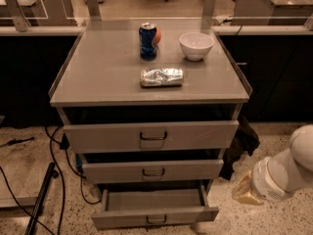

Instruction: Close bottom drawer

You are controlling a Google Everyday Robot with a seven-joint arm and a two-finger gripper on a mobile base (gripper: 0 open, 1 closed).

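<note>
The bottom drawer point(155, 218) is the lowest of three grey drawers in the cabinet. It is pulled out the furthest, and its inside point(154, 199) looks bare. A small dark loop handle point(156, 220) sits on its front. My gripper point(244, 192) is the tan tip of the white arm point(286, 173), low at the right. It is beside the cabinet's right side, about level with the bottom drawer and apart from it.
The middle drawer point(152, 171) and top drawer point(151, 136) stand slightly out. A blue can point(147, 40), a white bowl point(196, 45) and a crumpled silver can point(162, 77) are on the cabinet top. Cables point(54, 160) and a dark bar point(41, 199) lie at the left.
</note>
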